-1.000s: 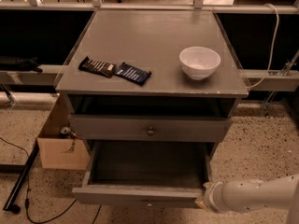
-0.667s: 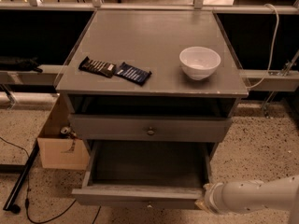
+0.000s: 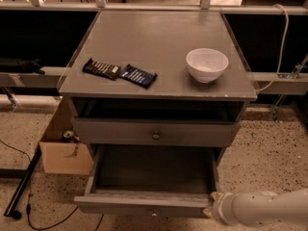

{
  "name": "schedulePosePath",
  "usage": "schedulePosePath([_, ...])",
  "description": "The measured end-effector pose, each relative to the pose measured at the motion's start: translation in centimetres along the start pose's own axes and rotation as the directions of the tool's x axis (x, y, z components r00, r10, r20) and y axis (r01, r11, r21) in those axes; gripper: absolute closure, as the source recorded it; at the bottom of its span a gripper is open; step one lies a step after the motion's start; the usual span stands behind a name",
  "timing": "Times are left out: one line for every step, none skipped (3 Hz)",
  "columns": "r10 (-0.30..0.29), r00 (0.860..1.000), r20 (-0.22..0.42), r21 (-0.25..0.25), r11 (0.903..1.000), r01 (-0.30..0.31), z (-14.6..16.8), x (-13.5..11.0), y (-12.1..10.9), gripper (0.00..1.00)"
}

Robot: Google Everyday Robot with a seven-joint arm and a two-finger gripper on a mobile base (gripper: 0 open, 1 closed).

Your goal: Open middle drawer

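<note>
One middle drawer [image 3: 144, 202] is standing pulled out beneath one closed drawer [image 3: 120, 131]. The pincer [image 3: 212, 210] is sitting at its right front corner, open or closed I cannot tell. Two snack bars [image 3: 101, 69] and one bowl [image 3: 207, 64] are lying on the surface [image 3: 154, 37].

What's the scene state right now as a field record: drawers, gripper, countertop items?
middle drawer: pulled out, no contents visible
drawer above: shut, round knob centred
gripper: at the right end of the middle drawer's front; arm enters from lower right
cabinet top: brown snack bar and blue snack bar front left, touching; white bowl on the right
floor: cardboard box left of the cabinet
</note>
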State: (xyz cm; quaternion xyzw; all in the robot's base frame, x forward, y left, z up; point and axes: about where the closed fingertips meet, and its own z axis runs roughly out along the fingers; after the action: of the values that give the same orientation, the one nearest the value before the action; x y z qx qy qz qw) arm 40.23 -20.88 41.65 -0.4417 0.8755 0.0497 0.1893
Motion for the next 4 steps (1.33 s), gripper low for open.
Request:
schedulePosePath([0.000,1.000,0.000,0.000,1.0000,0.000,-0.02,-0.01,0.00,0.82])
schedulePosePath([0.000,1.000,0.000,0.000,1.0000,0.000,-0.02,-0.01,0.00,0.59])
schedulePosePath([0.000,1.000,0.000,0.000,1.0000,0.000,-0.02,-0.01,0.00,0.36])
schedulePosePath([0.000,1.000,0.000,0.000,1.0000,0.000,-0.02,-0.01,0.00,0.12])
